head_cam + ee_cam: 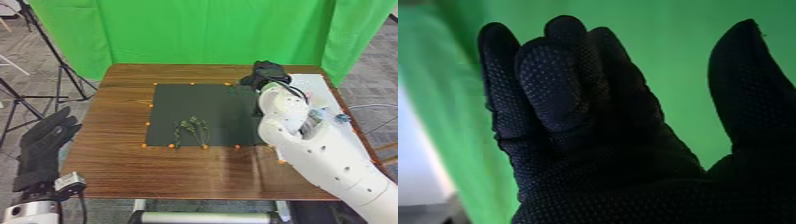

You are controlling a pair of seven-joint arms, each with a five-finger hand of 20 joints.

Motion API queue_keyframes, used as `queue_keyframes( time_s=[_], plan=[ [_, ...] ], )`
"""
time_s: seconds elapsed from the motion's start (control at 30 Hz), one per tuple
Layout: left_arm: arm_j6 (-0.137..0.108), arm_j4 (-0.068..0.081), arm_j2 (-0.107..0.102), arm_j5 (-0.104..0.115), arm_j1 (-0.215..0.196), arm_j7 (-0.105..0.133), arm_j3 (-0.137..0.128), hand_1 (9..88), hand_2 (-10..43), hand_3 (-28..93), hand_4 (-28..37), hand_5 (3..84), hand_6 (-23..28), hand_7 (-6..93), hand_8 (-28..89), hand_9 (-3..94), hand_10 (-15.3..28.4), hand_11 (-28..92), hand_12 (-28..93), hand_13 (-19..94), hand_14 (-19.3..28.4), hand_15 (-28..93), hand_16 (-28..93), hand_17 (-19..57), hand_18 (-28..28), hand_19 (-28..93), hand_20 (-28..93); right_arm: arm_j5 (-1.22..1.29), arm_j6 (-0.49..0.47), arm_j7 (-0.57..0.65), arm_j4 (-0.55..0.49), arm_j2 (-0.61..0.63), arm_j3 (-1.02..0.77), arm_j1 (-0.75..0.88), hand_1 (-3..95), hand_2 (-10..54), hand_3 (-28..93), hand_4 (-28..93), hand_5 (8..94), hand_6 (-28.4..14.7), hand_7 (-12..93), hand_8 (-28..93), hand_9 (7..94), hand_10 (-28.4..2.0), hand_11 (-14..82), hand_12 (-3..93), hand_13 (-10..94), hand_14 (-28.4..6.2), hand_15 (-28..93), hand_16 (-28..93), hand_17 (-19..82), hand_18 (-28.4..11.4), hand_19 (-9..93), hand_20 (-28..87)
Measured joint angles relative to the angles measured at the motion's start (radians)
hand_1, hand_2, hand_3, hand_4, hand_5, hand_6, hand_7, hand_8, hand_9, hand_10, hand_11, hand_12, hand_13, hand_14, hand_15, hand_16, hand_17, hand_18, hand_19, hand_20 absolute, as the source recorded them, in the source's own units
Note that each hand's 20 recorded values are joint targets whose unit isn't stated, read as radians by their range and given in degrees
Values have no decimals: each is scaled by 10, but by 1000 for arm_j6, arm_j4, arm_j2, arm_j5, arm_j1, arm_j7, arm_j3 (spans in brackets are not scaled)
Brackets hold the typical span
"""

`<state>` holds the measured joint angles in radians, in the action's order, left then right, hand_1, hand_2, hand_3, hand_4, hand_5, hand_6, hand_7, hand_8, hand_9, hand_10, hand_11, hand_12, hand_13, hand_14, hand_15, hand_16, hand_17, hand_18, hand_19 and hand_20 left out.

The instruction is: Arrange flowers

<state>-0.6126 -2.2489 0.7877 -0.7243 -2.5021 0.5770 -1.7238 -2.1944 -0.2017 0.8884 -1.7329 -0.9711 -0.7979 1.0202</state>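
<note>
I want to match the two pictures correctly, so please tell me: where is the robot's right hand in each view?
Head view: right hand near the far right corner of the dark mat.
Right wrist view: the same hand close to the camera, thumb apart from the fingers.
Shared landmark: the green curtain behind the hand.

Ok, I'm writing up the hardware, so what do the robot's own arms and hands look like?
The right arm is white and rounded, with small dark round spots and a dark cable by the wrist. The right hand and left hand wear black fabric gloves; the right one's is dotted.
</note>
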Motion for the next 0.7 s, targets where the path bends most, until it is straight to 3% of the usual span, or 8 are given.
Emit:
queue_keyframes(
  time_s=[0.27,0.7],
  plan=[
    [4,0,12,-13,15,-20,3,254,52,825,-207,383,96,162,-107,320,189,362,68,209,253,612,-163,-108,206,558,42,10,-25,58,59,22,-15,-9,227,63,720,-191,578,-178,139,-57,563,-273,446,222,635,-177,772,198,387,-284,911,-203],
    [12,1,19,-19,36,-21,30,256,51,827,-206,384,97,162,-108,321,189,363,67,209,253,612,-164,-108,206,558,41,32,-92,85,129,40,-52,-2,229,64,719,-192,590,-172,150,-60,572,-268,464,225,638,-175,774,197,389,-284,914,-204]
  ],
)
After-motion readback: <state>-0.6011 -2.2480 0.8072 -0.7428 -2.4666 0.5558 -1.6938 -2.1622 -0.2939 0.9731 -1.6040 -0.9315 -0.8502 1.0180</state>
